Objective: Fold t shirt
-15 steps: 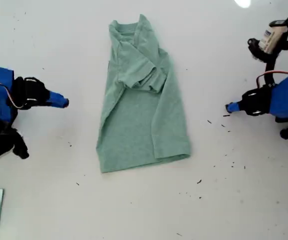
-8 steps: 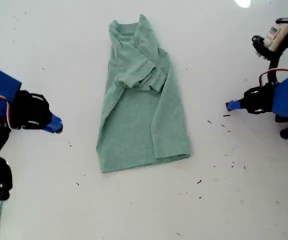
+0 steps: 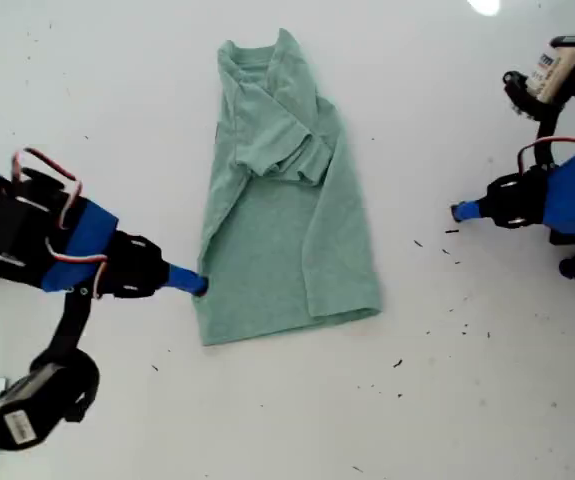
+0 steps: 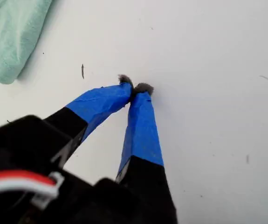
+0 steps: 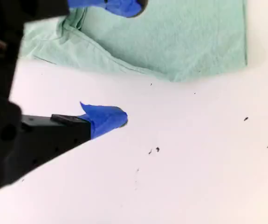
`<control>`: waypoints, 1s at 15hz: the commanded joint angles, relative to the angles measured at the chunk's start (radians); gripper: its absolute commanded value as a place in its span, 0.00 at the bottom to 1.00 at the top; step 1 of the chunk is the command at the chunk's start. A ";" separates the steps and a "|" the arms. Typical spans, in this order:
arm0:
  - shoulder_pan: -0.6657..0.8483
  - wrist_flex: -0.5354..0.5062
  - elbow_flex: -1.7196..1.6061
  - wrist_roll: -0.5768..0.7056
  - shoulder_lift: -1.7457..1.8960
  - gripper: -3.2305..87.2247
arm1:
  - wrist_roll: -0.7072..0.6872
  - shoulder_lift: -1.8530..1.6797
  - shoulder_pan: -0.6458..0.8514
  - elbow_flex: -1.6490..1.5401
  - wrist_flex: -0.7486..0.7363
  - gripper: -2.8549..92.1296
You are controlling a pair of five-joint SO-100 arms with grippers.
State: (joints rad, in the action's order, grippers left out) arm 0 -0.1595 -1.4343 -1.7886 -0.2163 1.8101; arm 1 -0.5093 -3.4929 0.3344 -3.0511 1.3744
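The pale green t shirt (image 3: pixel 287 200) lies on the white table (image 3: pixel 467 400), folded lengthwise into a narrow strip, collar toward the top of the exterior view, one sleeve bunched across the chest. My second gripper (image 3: pixel 195 284) reaches in from the exterior view's left, at the shirt's lower side edge. In the second wrist view it (image 5: pixel 117 63) is open, one blue-taped finger (image 5: pixel 120 7) over the t shirt (image 5: pixel 171 37) and the other (image 5: pixel 108 119) over bare table. My first gripper (image 3: pixel 459 212) is at the exterior view's right, well apart from the cloth. It (image 4: pixel 134 87) is shut on nothing, a shirt corner (image 4: pixel 8 42) far off.
Small dark specks (image 3: pixel 442 250) are scattered on the table toward the exterior view's lower right. A wrist camera (image 3: pixel 552 72) sticks up at that view's upper right, and another (image 3: pixel 27 420) hangs at its lower left. A bright light reflection (image 3: pixel 485 6) sits at the top edge.
The second arm has swung down and toward the shirt, its gripper going from bare table to the shirt's lower side edge. The first arm and the shirt have stayed put.
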 commanded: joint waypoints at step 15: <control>0.213 -0.002 -0.103 0.103 0.149 0.03 | 0.006 -0.011 -0.008 -0.038 -0.003 0.06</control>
State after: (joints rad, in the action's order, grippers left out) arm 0 0.0368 -1.4389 -1.9313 -0.1365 1.9037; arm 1 -0.5093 -3.4929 0.3344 -3.0511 1.3744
